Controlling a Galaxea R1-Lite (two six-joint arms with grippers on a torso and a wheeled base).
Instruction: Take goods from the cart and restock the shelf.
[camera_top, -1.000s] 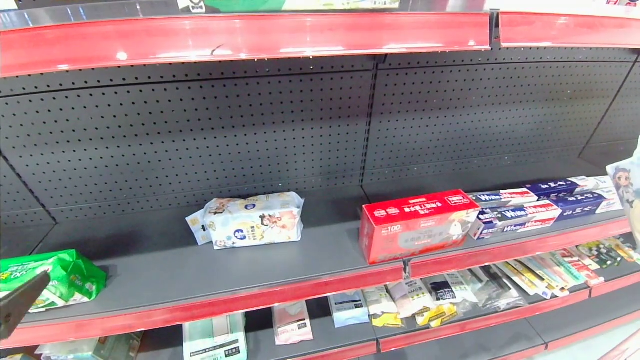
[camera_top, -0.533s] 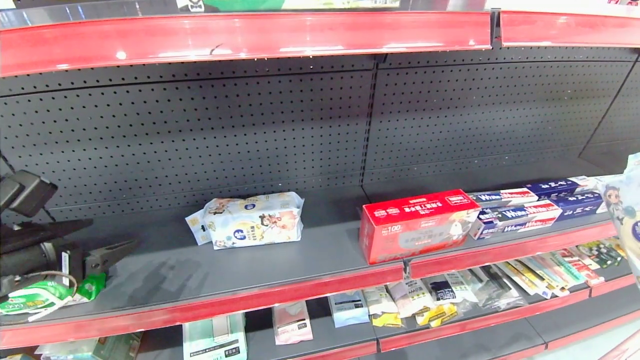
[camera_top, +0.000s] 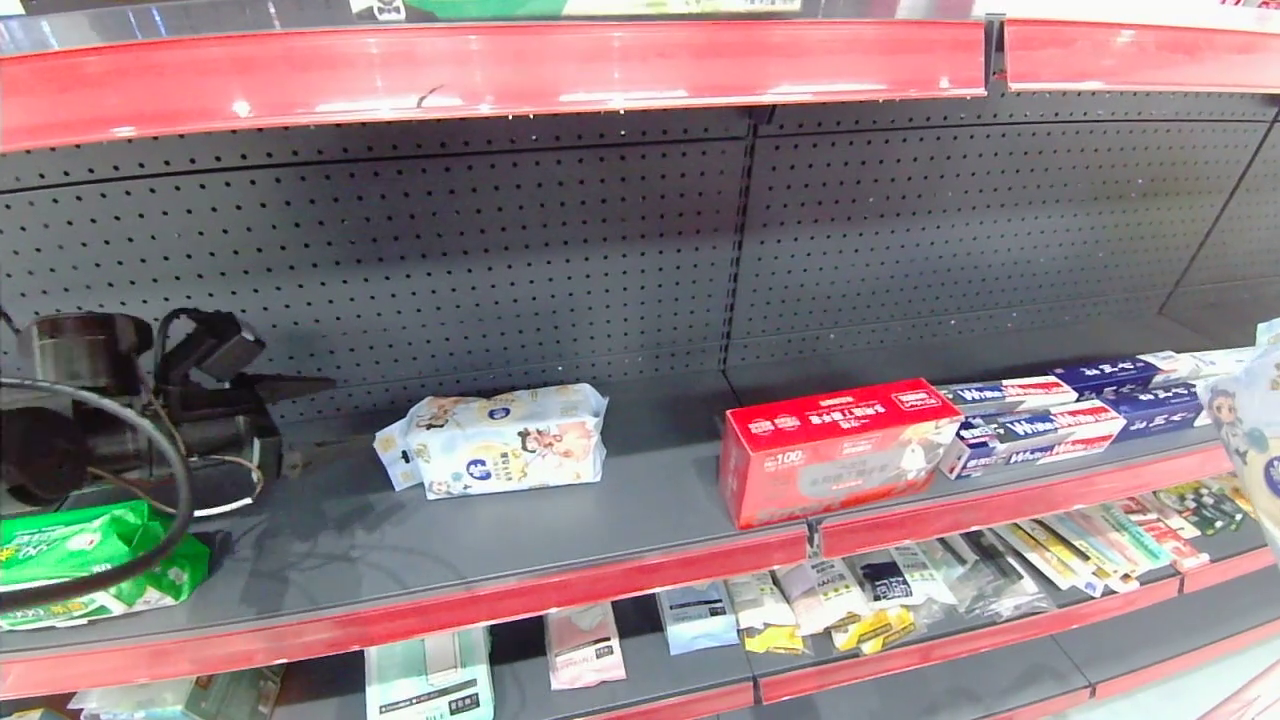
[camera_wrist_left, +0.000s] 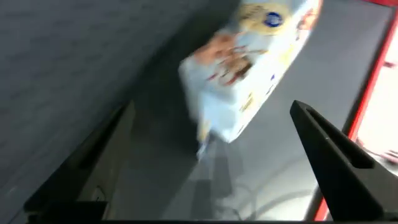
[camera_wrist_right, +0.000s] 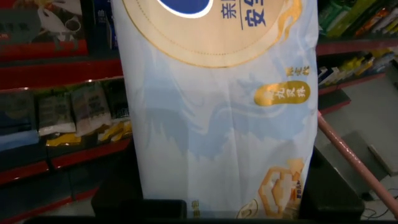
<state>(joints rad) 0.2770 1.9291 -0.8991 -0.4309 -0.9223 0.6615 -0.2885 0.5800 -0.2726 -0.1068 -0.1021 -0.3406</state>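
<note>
Two risks: the left gripper (camera_wrist_left: 211, 112), jaws wide and empty over the shelf's (camera_top: 650, 480) back left, could shove the lying pack (camera_top: 500, 438) askew, while the right gripper (camera_wrist_right: 230, 199), clamped on a second pack (camera_wrist_right: 217, 124) off the shelf's right end (held by one end, it seems), may let it tip.

Dark pegboard (camera_top: 500, 250) backed the grey shelf (camera_top: 650, 490) mid-frame. Glare spotted the red rail (camera_top: 480, 75) across the top; pale floor (camera_top: 1190, 702) showed lower right.
</note>
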